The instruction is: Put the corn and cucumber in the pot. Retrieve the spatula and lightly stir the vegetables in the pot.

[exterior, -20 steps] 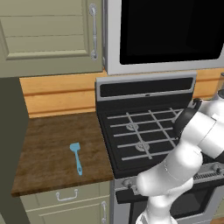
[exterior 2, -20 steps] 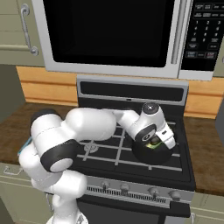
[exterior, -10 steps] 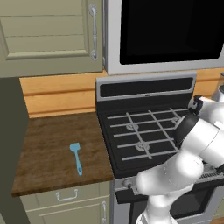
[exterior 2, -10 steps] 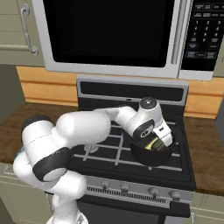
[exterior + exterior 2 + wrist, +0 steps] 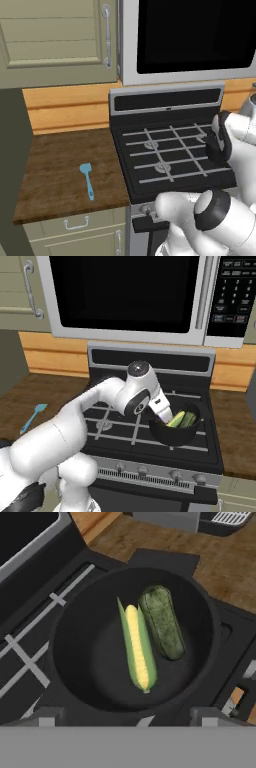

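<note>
From the hand camera I am looking straight down into the round, low black pot (image 5: 90,637) on the dark stove grate (image 5: 30,642). The small yellow corn cob with its pale green husk (image 5: 137,647) lies on the pot's floor, and the short, stubby dark green cucumber (image 5: 162,622) lies right beside it, the two roughly parallel and close enough that I cannot tell whether they touch. Both vegetables rest free on the bottom of the pot, with nothing holding them.

My fingers (image 5: 127,717) show as two dark tips at the bottom of the hand view, set wide apart on either side of the frame, so they stand open and empty above the pot's near rim.

In the right base view the white arm reaches over the black gas stove (image 5: 150,441), and the hand sits at the left rim of the pot (image 5: 175,433), which stands on the front right burner. The yellow and green of the vegetables show inside it.

In the left base view the small light-blue spatula with the flat squarish blade and thin handle (image 5: 88,179) lies flat on the dark brown wooden counter (image 5: 55,165) to the left of the stove, well apart from the pot, blade pointing toward the wall.
</note>
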{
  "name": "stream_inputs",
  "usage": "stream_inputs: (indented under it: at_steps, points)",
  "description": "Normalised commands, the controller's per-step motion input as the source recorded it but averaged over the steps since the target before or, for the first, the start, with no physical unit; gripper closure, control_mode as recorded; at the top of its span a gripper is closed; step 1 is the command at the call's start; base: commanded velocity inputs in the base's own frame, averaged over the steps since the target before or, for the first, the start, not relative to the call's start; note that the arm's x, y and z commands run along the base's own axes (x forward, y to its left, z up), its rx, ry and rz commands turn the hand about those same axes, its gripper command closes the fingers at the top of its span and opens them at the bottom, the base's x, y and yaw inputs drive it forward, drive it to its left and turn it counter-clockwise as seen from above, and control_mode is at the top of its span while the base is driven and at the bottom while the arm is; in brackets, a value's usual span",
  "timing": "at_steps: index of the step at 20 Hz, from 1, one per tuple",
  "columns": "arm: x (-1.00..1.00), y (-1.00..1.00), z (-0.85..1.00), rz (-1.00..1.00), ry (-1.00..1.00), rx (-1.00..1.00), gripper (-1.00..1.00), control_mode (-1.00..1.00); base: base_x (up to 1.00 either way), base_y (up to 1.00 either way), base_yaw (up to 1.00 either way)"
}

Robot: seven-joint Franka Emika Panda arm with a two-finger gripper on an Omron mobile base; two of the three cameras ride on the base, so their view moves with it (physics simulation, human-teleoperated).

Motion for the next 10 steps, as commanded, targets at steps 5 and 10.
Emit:
stream_inputs:
  at_steps: [5,10]
  points:
    - [-0.80,1.00,0.67,0.09,-0.01,0.00,-1.00,-1.00,0.00,0.00,0.00]
    - [-0.52,1.00,0.57,0.14,0.06,0.00,-1.00,-1.00,0.00,0.00,0.00]
